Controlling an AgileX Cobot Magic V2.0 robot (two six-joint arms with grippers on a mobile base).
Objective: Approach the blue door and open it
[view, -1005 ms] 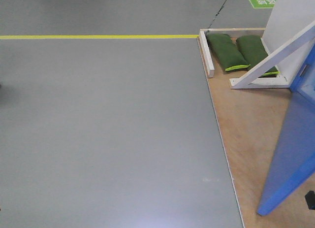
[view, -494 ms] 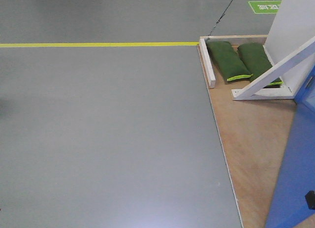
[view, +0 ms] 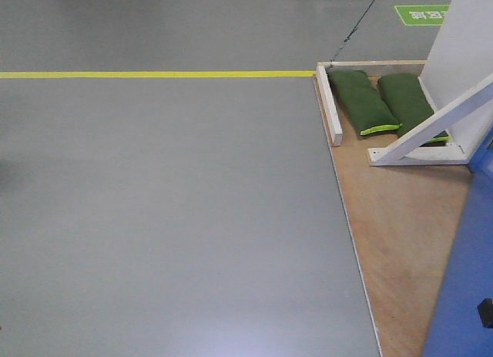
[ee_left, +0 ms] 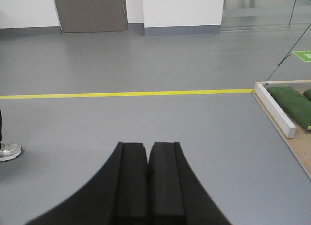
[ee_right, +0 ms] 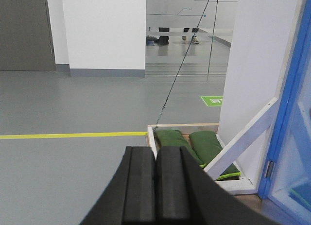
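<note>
Two black grippers are pressed closed and empty: left gripper point(ee_left: 148, 152), right gripper point(ee_right: 155, 154). Only front and right wrist views show the tall glossy blue door point(view: 466, 287).

Blue door point(view: 468, 280): glossy bright-blue panel, upright, far right.

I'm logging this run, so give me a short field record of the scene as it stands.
Blue door: right edge of front view, over wooden platform
Left hand: shut, empty
Right hand: shut, empty
Sandbags: two, green, on the platform beside white brace
Floor: grey, crossed by yellow line
</note>
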